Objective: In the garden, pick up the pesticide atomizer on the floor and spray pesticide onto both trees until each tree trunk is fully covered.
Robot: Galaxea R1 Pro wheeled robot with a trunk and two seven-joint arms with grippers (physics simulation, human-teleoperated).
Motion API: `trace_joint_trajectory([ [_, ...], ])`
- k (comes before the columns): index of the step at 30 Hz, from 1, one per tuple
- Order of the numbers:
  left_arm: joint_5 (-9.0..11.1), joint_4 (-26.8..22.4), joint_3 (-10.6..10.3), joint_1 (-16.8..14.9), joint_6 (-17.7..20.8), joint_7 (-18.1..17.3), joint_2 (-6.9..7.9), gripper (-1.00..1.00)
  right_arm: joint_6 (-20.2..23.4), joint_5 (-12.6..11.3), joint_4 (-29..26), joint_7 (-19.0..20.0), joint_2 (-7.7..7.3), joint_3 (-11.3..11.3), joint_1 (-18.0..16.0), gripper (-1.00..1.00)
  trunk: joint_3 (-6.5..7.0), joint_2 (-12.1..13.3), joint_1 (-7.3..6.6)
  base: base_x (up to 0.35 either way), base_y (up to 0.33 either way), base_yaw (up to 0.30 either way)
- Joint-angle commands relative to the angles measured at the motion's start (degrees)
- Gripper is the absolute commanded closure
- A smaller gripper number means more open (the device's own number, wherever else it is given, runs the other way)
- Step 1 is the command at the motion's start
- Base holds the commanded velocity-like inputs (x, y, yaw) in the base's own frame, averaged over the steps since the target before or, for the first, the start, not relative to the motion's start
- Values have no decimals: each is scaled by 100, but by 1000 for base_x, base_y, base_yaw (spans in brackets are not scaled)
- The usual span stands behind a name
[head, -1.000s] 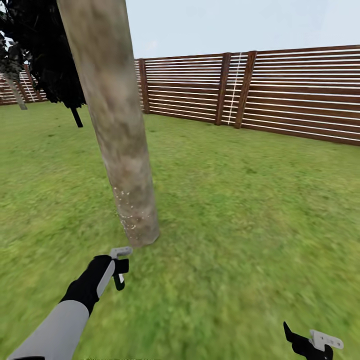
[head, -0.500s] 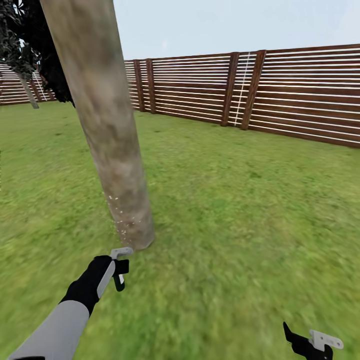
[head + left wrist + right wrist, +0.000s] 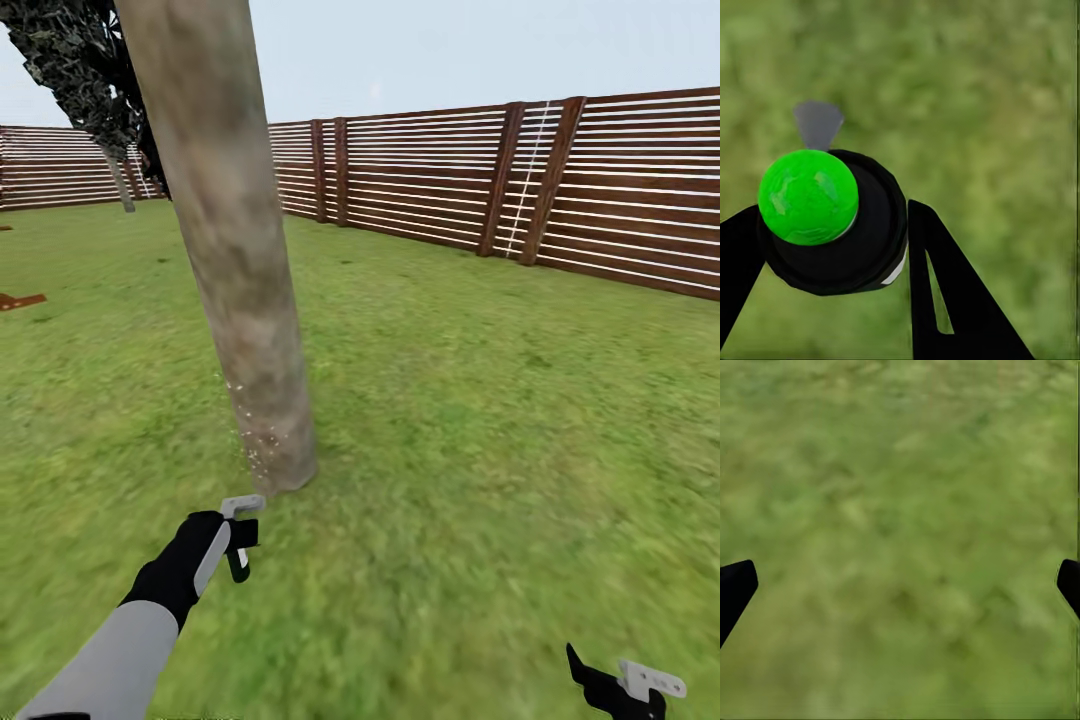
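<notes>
Between the earlier picture and this one your whole head view swung: the fence [image 3: 520, 190] slid across and a brown object [image 3: 20, 299] came into sight on the grass at the far left, so the camera turned while the tree trunk [image 3: 235, 250] itself stood put and both arms kept their places in the picture. Your left hand [image 3: 240, 535] was clamped on the pesticide atomizer [image 3: 844, 225], low over the grass [image 3: 480, 420] and just short of the trunk's foot; in the left wrist view the black bottle sat squeezed between the two fingers [image 3: 945, 292], its round green cap facing the camera. White specks of pesticide [image 3: 262, 440] dotted only the lowest stretch of the trunk, so by my reckoning most of the coverage was still ahead of you. The atomizer looked small, stiff and light, with smooth round sides that might twist in the grip; hold it around the body, below the cap, as you had it. A sliver of white label showed at its edge, but no writing or brand could be read. Your right hand [image 3: 625, 685] hung wide open over the grass, holding nothing.
</notes>
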Motion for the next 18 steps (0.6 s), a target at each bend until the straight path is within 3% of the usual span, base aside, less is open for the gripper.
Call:
trace_joint_trajectory([
  [1, -1, 0, -1, -1, 0, -1, 0, 100, 0, 0, 0, 0, 0, 0, 0, -100, 0, 0, 0, 0, -276, 33],
  [8, -11, 15, -2, 2, 6, 7, 0, 100, 0, 0, 1, 0, 0, 0, 0, -100, 0, 0, 0, 20, -275, 8],
  [13, -27, 13, 36, -1, 175, -10, 46, 100, 0, 0, 7, 0, 0, 0, 0, -100, 0, 0, 0, 146, -265, 176],
  [18, -27, 9, 33, -1, 211, -10, 30, 100, 0, 0, 8, 0, 0, 0, 0, -100, 0, 0, 0, 168, -247, 21],
])
